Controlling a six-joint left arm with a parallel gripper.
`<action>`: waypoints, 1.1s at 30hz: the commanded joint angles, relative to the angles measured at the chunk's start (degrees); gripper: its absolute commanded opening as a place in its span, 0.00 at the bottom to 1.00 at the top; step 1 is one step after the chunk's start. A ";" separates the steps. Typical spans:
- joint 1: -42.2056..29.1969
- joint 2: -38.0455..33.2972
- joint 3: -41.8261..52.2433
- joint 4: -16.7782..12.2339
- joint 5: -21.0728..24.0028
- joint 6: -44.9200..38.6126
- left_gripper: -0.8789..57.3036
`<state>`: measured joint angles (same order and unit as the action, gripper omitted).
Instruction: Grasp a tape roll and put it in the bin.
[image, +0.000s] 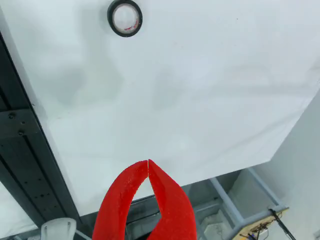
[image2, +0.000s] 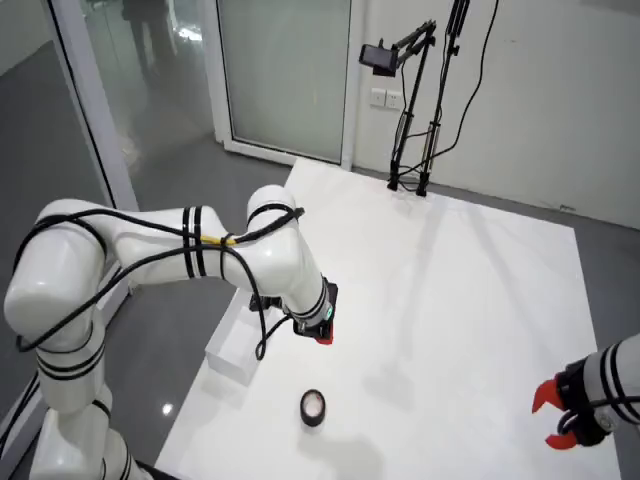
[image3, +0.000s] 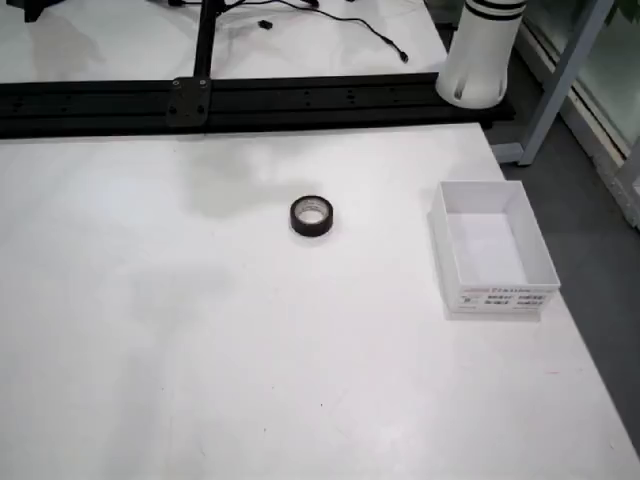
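White tabletop (image: 200, 90) fills most of the view that rides on the gripper, with a dark framed rail running down its left edge; the black tape roll (image: 125, 18) lies flat near the top, well apart from the red gripper (image: 148, 161), whose two fingers meet at their tips and hold nothing. From the wide room view, glass partitions and a grey floor stand behind the table (image2: 480, 300), and a camera stand (image2: 410, 110) rises at its far edge; the white arm (image2: 200, 250) bends over the table's left side with its gripper (image2: 322, 333) pointing down near the edge, the tape roll (image2: 313, 407) lying on the surface a little nearer the viewer. A second arm's red gripper (image2: 555, 415) shows at the lower right. A white bin (image2: 235, 345) sits partly hidden under the working arm. In the overhead table view, the tape roll (image3: 311, 216) rests flat near the middle — the open white bin (image3: 492, 250) stands to its right, apart from it, with nothing visible inside.
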<state>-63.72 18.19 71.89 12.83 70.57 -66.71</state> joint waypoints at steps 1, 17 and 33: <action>0.00 0.00 0.00 0.00 0.00 0.00 0.01; 0.00 0.00 0.00 0.00 0.00 0.00 0.01; 2.73 -0.44 0.53 3.16 0.00 0.09 0.01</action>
<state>-63.68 18.13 71.97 13.07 70.57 -66.71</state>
